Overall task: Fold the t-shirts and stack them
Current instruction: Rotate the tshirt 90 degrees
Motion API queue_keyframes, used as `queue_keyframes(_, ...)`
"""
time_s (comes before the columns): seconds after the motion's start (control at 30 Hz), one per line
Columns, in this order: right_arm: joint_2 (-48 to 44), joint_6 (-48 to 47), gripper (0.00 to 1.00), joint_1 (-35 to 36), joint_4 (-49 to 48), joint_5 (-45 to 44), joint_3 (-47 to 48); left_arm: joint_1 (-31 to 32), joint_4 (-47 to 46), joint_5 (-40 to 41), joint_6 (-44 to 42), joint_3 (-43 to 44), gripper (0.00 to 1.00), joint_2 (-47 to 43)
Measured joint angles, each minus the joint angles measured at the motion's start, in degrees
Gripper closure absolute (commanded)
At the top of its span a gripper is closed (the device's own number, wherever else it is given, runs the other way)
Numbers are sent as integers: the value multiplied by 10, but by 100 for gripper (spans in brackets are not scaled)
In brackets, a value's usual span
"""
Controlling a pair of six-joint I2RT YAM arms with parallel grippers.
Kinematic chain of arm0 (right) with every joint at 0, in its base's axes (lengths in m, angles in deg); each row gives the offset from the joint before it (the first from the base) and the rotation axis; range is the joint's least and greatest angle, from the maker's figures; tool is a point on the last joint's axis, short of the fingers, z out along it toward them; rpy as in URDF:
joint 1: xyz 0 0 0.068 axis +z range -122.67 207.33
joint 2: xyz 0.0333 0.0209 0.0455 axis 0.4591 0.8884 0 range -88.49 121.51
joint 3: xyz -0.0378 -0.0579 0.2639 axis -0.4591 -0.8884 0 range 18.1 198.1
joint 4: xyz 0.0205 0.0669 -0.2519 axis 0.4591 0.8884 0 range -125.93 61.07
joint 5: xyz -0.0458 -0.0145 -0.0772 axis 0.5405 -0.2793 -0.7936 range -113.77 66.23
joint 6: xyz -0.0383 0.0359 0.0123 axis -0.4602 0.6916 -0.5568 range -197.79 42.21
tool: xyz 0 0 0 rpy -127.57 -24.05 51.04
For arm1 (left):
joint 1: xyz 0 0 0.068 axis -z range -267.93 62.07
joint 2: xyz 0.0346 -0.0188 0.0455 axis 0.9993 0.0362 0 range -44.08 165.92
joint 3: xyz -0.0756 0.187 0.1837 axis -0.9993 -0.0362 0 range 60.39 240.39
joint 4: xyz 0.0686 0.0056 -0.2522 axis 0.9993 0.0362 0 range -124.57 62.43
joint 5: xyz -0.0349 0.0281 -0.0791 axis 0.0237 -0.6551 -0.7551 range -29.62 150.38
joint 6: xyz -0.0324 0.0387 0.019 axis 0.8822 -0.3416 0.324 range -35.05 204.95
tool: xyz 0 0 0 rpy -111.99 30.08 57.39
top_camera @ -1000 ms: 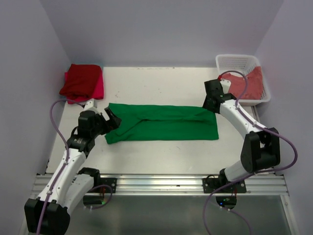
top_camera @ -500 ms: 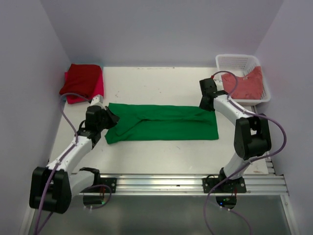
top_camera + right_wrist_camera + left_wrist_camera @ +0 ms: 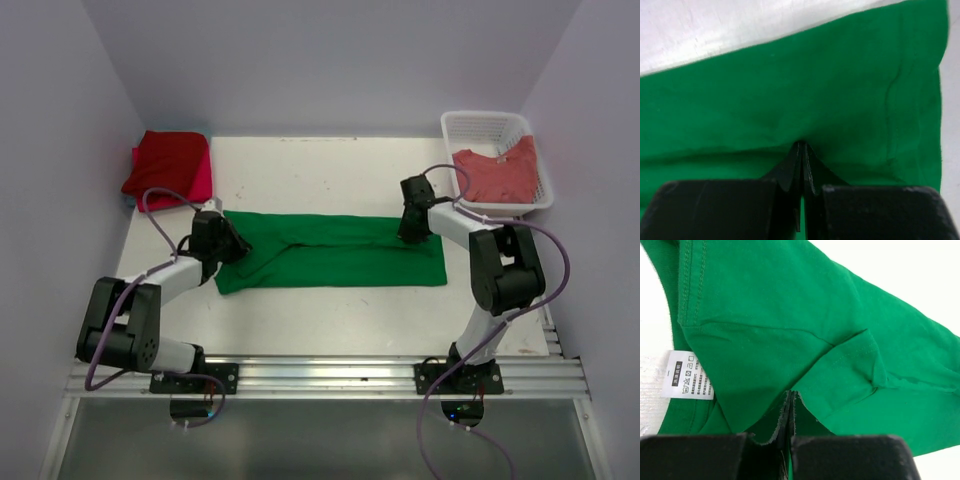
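Note:
A bright green t-shirt (image 3: pixel 330 250) lies folded into a long band across the middle of the table. My left gripper (image 3: pixel 230 243) is shut on its left end, where the cloth (image 3: pixel 790 330) puckers up around the closed fingertips (image 3: pixel 788 402) beside a white care label (image 3: pixel 687 375). My right gripper (image 3: pixel 412 226) is shut on the back right edge of the band; green fabric (image 3: pixel 790 95) is pinched into a small ridge at its tips (image 3: pixel 801 146). A folded red t-shirt (image 3: pixel 168 165) lies on a pink one (image 3: pixel 203 186) at the back left. A salmon-red t-shirt (image 3: pixel 500 172) fills the basket.
The white lattice basket (image 3: pixel 480 122) stands at the back right corner. Lilac walls close in the table on the left, back and right. The metal rail (image 3: pixel 330 375) carrying the arm bases runs along the near edge.
Both arms have moved inward and come down onto the green t-shirt's ends. Both grippers have gone from open to shut on the cloth. The shirt itself has not shifted.

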Motion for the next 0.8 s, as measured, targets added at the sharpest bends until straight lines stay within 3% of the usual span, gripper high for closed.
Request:
queue_keyframes(0.43,-47,-3,100,59,-43,15,-83,0,-43,3,25,49,100,114)
queue_keyframes(0.63,-91,2,100,126,-44,35,-132,0,-64,5,37,147,100,212)
queue_keyframes(0.8,-143,16,100,187,-33,52,-184,-1,-53,2,35,289,100,321)
